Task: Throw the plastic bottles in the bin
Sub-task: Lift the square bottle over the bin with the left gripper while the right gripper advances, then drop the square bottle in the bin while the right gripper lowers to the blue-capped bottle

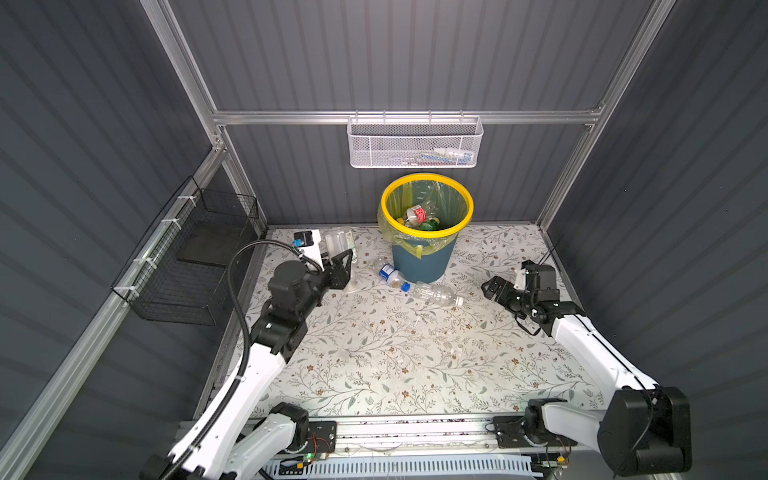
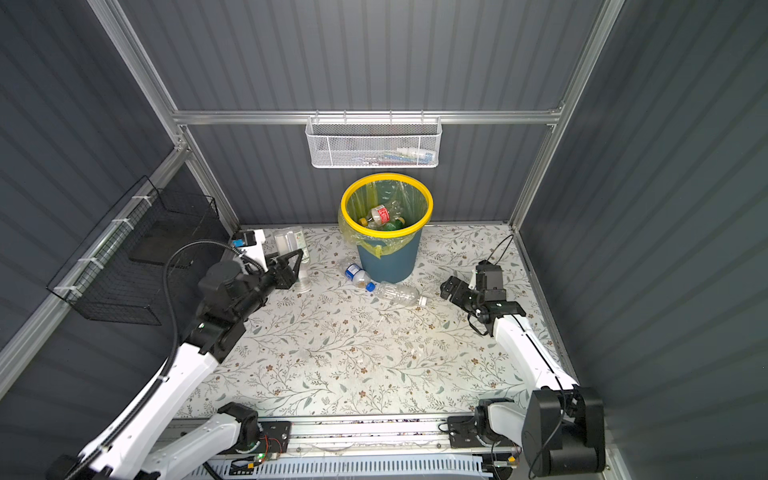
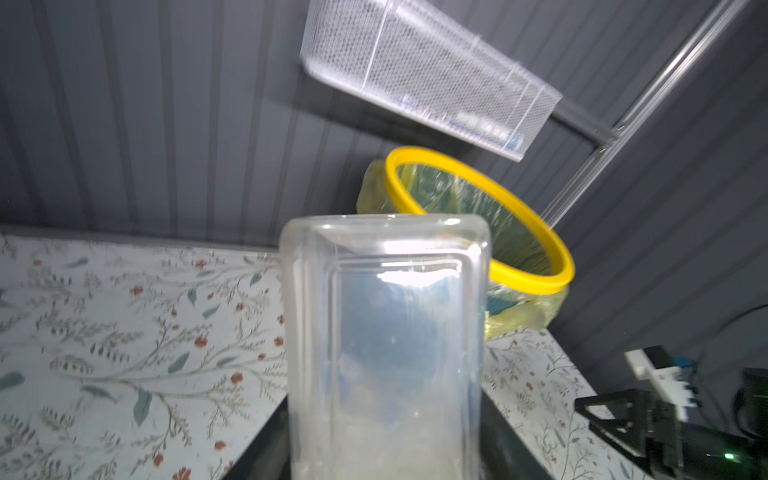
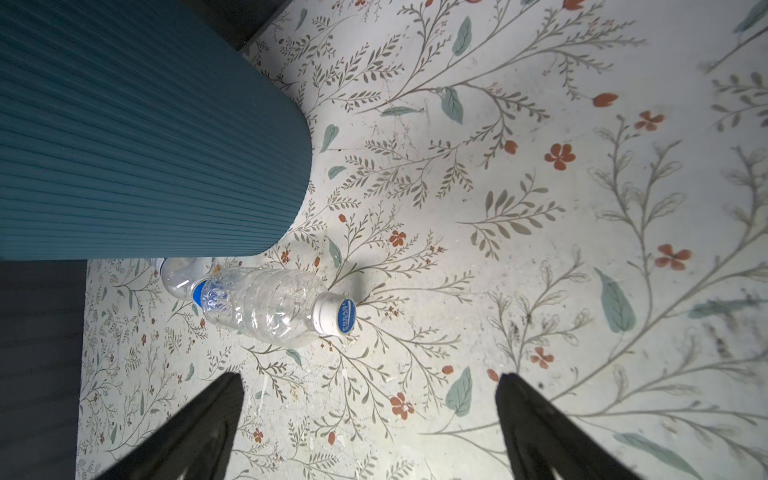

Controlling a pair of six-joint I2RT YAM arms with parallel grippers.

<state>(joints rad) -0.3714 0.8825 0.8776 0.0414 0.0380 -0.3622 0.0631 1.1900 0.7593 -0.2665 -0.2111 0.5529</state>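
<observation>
The robot's left gripper (image 1: 341,257), left of centre in a top view, is clamped on a clear square bottle (image 1: 337,240) held above the flowered table (image 1: 374,365), just left of the bin (image 1: 419,266). From the left wrist camera that bottle fills the lower middle of the frame, its flat end pointing away toward the bin's yellow rim; which end carries the neck is hard to tell from there. The bin stands at the back of the table, upper centre of the frame, beneath a white mesh basket (image 1: 415,145), and holds several bottles (image 1: 417,216), one red-labelled. Two more lie on their sides at the bin's foot: a blue-label bottle (image 1: 390,273) close against its base, and just right of it a clear white-capped bottle (image 1: 434,294), cap pointing right. The right gripper (image 1: 490,289), at the right of the frame, hangs low over the table with its jaws spread wide and nothing between them; in its wrist view the two dark fingers (image 4: 199,419) frame bare table, the white-capped bottle lying a little beyond them beside the bin's ribbed wall.
</observation>
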